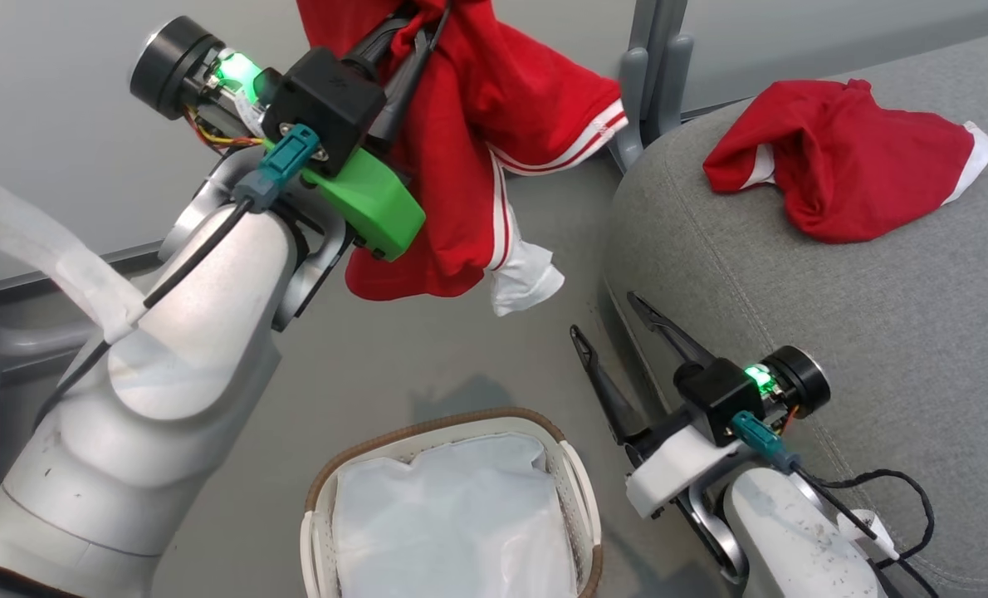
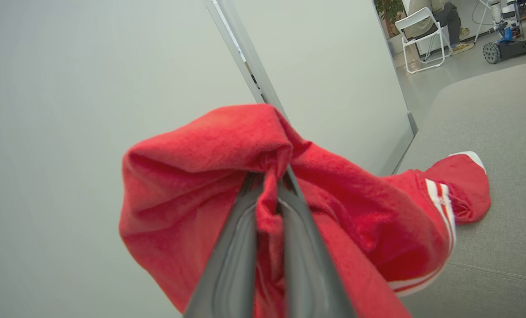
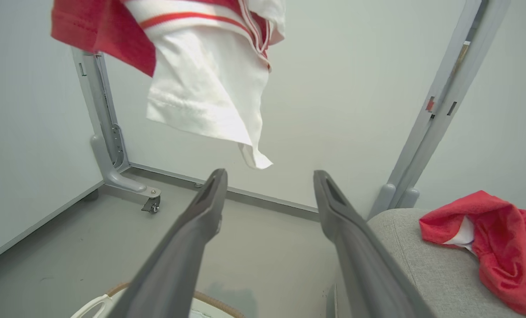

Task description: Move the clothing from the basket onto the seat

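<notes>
While pinched in left jaws, clothing [image 1: 461, 124] hangs lengthwise, white hem [image 1: 527, 282] downward.

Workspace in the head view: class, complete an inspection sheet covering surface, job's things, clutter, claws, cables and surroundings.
Surface: grey floor; grey sofa seat at right.
Job's things: hanging red garment held by the left claw above the floor; second red garment lying on the sofa seat; laundry basket with white liner sheet, no red visible.
Clutter: nothing seen.
Claws: left claw shut on the garment; right claw open, empty, beside the seat edge.
Cables: left black cable and right black cable along the forearms.
Surroundings: pale partition panels; grey metal frame uprights.
</notes>
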Motion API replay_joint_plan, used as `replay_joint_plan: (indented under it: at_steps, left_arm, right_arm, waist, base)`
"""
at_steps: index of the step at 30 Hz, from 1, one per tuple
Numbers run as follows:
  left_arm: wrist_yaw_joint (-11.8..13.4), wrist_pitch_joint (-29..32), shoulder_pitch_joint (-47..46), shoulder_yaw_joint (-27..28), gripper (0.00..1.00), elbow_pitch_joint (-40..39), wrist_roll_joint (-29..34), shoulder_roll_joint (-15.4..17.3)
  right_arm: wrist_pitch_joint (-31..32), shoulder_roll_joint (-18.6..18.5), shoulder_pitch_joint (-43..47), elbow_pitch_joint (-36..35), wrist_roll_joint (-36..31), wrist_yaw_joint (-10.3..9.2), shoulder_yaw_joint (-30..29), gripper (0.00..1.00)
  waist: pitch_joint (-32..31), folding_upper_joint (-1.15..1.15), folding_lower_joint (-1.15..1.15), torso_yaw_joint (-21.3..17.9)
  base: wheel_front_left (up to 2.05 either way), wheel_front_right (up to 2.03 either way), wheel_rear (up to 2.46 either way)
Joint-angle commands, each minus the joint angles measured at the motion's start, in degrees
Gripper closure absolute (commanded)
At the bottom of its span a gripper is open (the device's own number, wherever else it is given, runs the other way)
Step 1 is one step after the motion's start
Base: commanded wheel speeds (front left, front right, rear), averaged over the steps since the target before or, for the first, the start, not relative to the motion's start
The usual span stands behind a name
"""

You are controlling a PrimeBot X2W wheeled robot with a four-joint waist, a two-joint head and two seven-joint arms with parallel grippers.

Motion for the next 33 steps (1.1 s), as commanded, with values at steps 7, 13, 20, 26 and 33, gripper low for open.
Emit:
replay_joint_plan:
  at_steps: [7,13,20,26,33]
  left_arm:
    - [-0.3,0.5,-2.1,-2.1,1.00,-1.3,-1.0,-2.2]
    - [-0.4,0.9,-1.2,-3.3,1.00,-2.5,-2.0,-2.8]
    - [0.0,1.3,1.1,-3.9,1.00,-2.5,-3.5,-2.7]
    - [0.4,0.7,3.2,-3.8,1.00,-1.5,-4.5,-2.2]
    - [1.6,-0.6,6.6,-2.8,1.00,-0.2,-6.9,-1.5]
  right_arm:
    - [-0.1,-0.2,-4.8,3.3,-1.1,-0.08,2.6,0.00]
    - [-0.1,-0.2,-8.5,3.0,0.0,-0.08,4.4,0.00]
    - [-0.1,-0.2,-10.9,-1.4,1.9,-0.08,5.8,0.00]
    - [-0.1,-0.2,-11.0,-2.5,2.0,-0.08,7.7,0.96]
    - [-0.1,-0.2,-11.4,-2.4,1.7,-0.08,6.8,1.00]
  waist:
    - [-0.8,0.00,0.01,1.3]
    - [-1.5,0.00,0.01,2.0]
    - [-1.8,0.00,0.01,2.5]
    - [-1.8,0.00,0.01,2.4]
    - [-1.3,0.00,0.01,2.2]
  base:
    - [0.00,0.00,0.00]
    - [0.00,0.00,0.00]
    - [0.00,0.00,0.00]
    - [0.00,0.00,0.00]
    - [0.00,0.00,0.00]
